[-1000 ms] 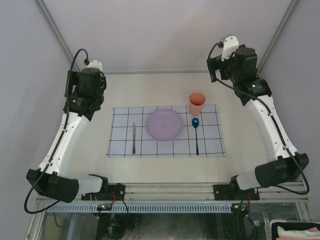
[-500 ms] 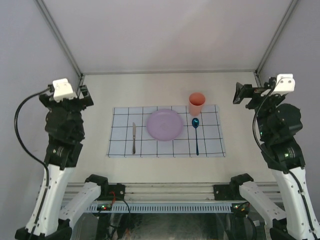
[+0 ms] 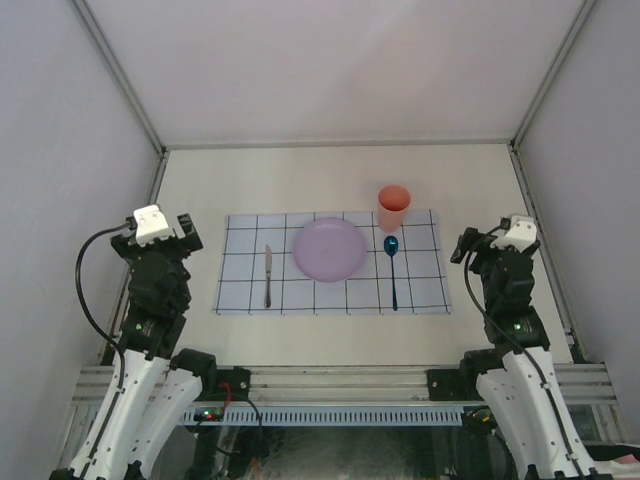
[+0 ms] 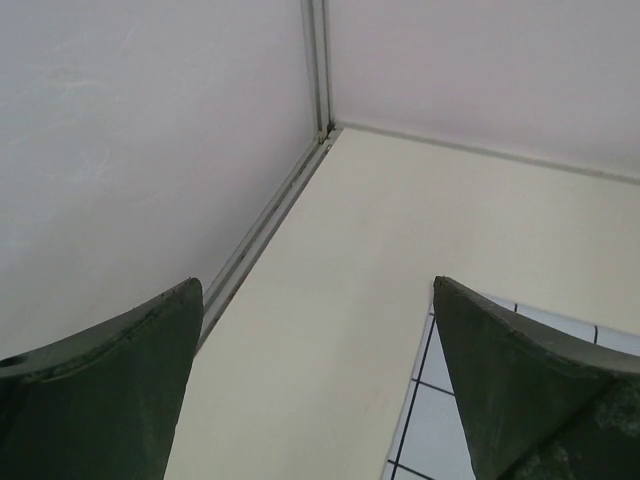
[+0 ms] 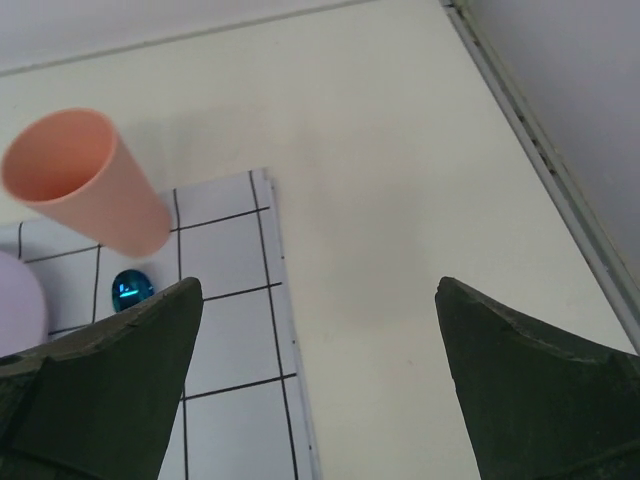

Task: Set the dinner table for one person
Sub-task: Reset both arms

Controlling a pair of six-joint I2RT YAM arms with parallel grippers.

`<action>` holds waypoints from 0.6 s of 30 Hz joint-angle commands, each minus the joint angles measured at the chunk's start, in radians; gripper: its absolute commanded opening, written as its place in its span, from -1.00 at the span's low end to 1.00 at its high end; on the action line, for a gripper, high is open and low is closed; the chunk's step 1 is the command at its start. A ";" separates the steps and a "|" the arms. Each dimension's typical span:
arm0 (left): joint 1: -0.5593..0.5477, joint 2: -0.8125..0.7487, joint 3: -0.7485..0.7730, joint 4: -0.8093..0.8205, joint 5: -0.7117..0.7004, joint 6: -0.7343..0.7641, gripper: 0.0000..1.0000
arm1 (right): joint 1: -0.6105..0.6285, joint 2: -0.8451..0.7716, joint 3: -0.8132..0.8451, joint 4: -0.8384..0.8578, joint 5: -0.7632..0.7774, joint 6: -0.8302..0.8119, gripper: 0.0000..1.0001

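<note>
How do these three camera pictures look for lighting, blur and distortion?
Top external: even, soft light, sharp throughout, shadows faint. Left wrist: the left pincer has dark, soft-edged fingers, and the dinner table is flatly lit. Right wrist: the cup appears to lean, likely lens perspective; the blue spoon glints.

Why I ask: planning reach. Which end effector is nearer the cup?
Right. The right end effector hangs just right of the orange cup; the left end effector, across the placemat.
</note>
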 commanded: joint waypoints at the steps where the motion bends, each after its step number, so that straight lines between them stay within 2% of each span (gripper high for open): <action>1: 0.002 -0.055 -0.078 0.053 -0.071 -0.093 1.00 | -0.095 -0.112 -0.129 0.244 -0.034 0.068 0.99; 3: 0.002 -0.086 -0.140 0.055 -0.048 -0.110 0.99 | -0.142 -0.193 -0.255 0.352 -0.108 0.060 0.99; 5: 0.003 -0.128 -0.216 0.078 -0.018 -0.144 0.99 | -0.176 -0.284 -0.335 0.371 -0.190 0.026 0.99; 8: 0.003 -0.169 -0.299 0.096 0.000 -0.175 0.99 | -0.223 -0.364 -0.338 0.205 -0.229 0.059 0.99; 12: 0.003 -0.176 -0.338 0.077 -0.091 -0.143 1.00 | -0.264 -0.442 -0.283 -0.043 -0.290 0.047 0.99; 15: 0.003 -0.205 -0.358 0.040 -0.081 -0.148 0.99 | -0.277 -0.536 -0.343 -0.030 -0.288 0.029 0.99; 18: 0.003 -0.259 -0.377 -0.025 -0.010 -0.144 0.99 | -0.289 -0.592 -0.380 -0.045 -0.388 -0.043 0.99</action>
